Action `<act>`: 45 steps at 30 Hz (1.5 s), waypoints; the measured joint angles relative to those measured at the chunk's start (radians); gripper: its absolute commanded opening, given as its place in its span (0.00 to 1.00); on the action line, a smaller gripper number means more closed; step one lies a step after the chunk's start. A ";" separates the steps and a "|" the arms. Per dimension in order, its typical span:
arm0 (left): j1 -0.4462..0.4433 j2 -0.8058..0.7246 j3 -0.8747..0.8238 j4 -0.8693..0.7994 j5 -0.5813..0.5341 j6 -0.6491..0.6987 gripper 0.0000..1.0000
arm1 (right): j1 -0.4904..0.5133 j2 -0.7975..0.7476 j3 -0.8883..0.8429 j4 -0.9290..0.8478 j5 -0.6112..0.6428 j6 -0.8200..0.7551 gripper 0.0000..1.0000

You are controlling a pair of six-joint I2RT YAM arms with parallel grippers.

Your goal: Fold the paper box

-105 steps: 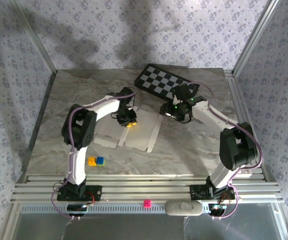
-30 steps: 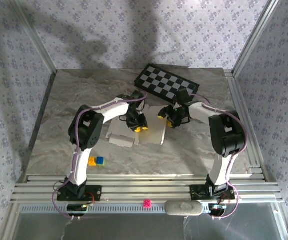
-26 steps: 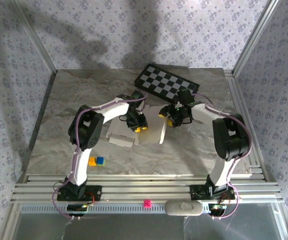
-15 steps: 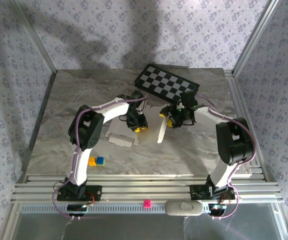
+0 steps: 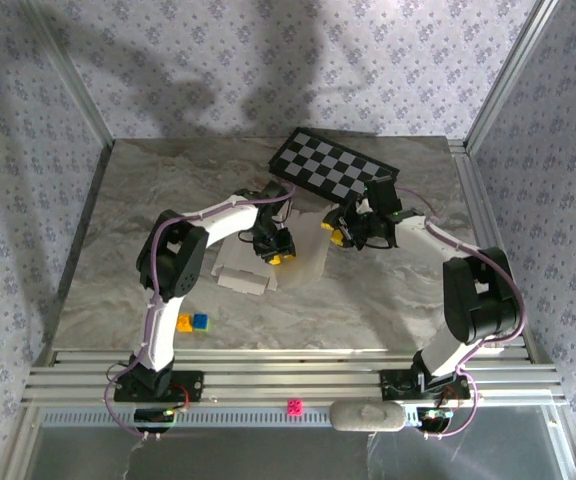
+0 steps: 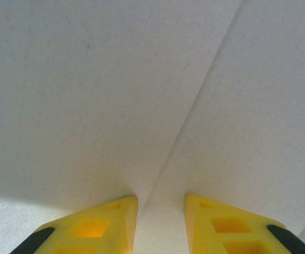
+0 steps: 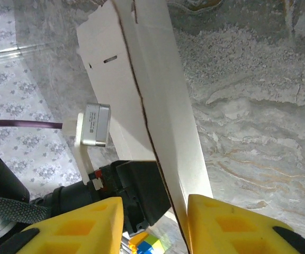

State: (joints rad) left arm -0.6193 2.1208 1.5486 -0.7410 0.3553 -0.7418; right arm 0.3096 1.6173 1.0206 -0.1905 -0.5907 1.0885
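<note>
Your right gripper point(image 7: 155, 211) stands spread around the box's point(image 5: 240, 272) upright flap point(image 7: 160, 95), which leans against its right-hand finger. Close gently before you fold the flap inward. Your left gripper point(image 6: 160, 211), tips partly spread, presses on the box with a crease point(image 6: 195, 106) running straight ahead between them. Hold it pinned there.
</note>
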 measured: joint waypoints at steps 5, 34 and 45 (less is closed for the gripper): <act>0.000 0.000 0.000 0.000 -0.001 0.000 0.30 | 0.007 0.033 0.005 -0.062 0.012 -0.042 0.04; 0.274 -0.447 0.356 -0.088 -0.206 -0.188 0.63 | 0.416 -0.146 0.593 -0.307 0.688 -1.118 0.00; 0.432 -0.440 0.116 -0.114 -0.037 -0.177 0.72 | 0.543 0.016 0.389 -0.391 0.742 -1.291 0.00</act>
State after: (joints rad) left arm -0.1871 1.6806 1.6650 -0.8547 0.3180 -0.9184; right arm 0.8528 1.6329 1.4097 -0.5816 0.1513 -0.2024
